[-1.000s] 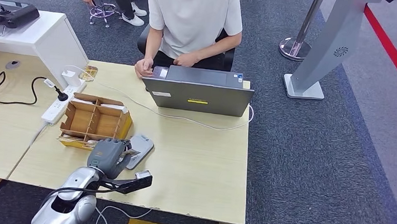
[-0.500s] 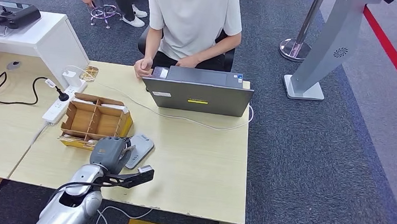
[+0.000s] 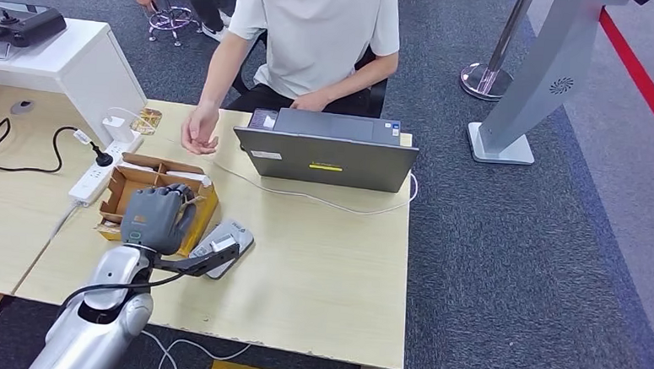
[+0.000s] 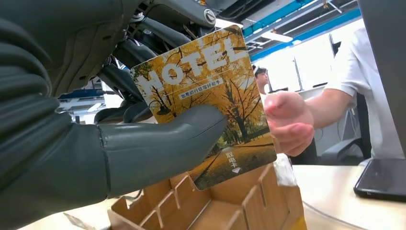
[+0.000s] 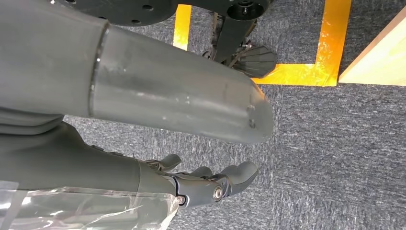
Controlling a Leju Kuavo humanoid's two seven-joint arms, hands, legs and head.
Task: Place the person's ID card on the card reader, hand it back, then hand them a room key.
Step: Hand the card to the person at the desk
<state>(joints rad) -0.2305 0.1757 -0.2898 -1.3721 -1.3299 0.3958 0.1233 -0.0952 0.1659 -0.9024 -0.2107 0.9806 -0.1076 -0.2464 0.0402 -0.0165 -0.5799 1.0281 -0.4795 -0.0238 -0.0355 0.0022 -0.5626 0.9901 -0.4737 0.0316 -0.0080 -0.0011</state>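
- The left robot hand [image 3: 160,218] has risen from beside the card reader [image 3: 226,247] on the counter [image 3: 328,269] and now hangs over the cardboard box [image 3: 129,193] of slotted compartments — a second ago it sat low by the reader, near the counter's front edge.
- It holds the room key [image 4: 210,103], a yellow card printed "HOTEL" with an autumn-trees picture, pinched between the thick thumb [image 4: 163,143] across its face and the darker fingers behind it. The wrist view shows the card standing upright just above the box dividers, clear of the slots.
- The person's hand [image 3: 198,134] has left the laptop [image 3: 330,151] and now reaches out over the counter, palm partly turned up, beyond the box from the robot hand — near, but not touching the card.
- No ID card is visible on the reader, so my judgement is that the reading and the handing back are done and this is the last step — passing over the key.
- What is left, as I judge it: carry the card across the box to the waiting palm and let go only once the person has it.
- The right robot hand [image 5: 210,184] hangs by the robot's side over the carpet [image 5: 335,143], fingers loosely curled and holding nothing.
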